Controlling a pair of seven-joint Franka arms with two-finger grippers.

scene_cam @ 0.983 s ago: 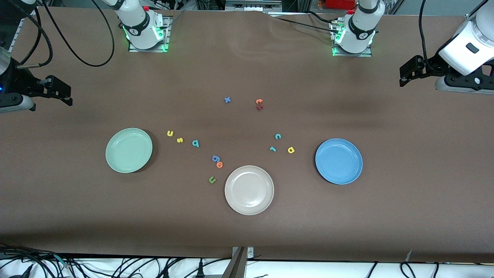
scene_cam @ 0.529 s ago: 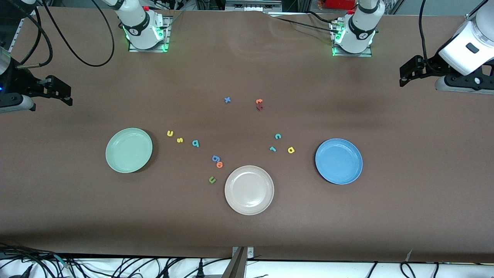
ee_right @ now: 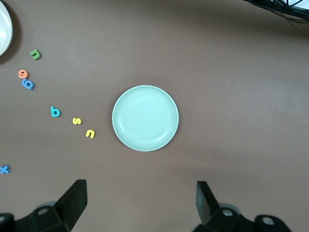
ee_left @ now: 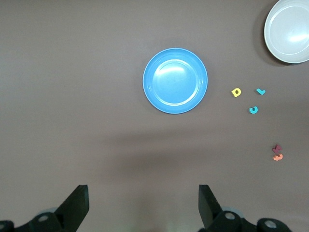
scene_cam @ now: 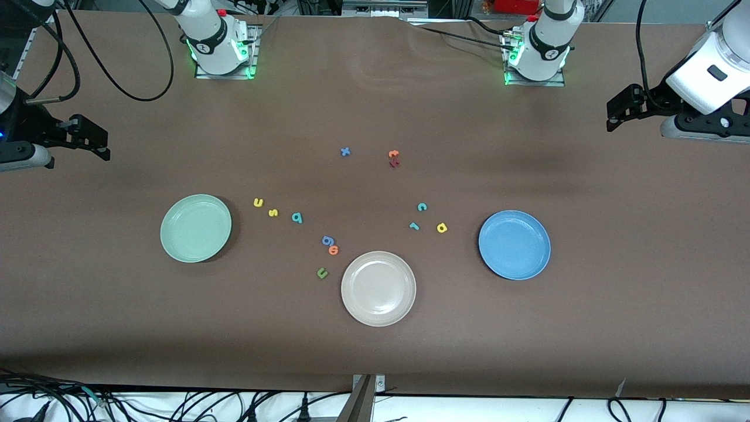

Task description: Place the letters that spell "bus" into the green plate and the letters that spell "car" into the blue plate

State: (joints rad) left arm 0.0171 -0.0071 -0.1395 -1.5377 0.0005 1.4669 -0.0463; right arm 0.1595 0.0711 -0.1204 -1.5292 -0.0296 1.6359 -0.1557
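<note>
Yellow u (scene_cam: 258,203), yellow s (scene_cam: 273,213) and teal b (scene_cam: 297,218) sit in a row on the table (scene_cam: 375,363), just beside the green plate (scene_cam: 195,228) on its middle-of-table side. Nothing in that plate. Right gripper (ee_right: 140,203) is up in the air at the right arm's end, fingers (ee_right: 75,199) spread wide, holding nothing; green plate is straight ahead of it, the three letters off to one side.

Teal c (scene_cam: 422,206), teal r (scene_cam: 414,226) and yellow a (scene_cam: 442,228) cluster near the blue plate (scene_cam: 514,245), also bare. Left gripper (ee_left: 143,205) up at the left arm's end, wide open, empty, blue plate ahead of it.

Beige plate (scene_cam: 378,288) between the two, nearest the front camera. Strays: blue g (scene_cam: 328,240), orange letter (scene_cam: 334,250), green u (scene_cam: 322,272), blue x (scene_cam: 345,152), orange t (scene_cam: 394,154) touching a dark red letter (scene_cam: 394,163).
</note>
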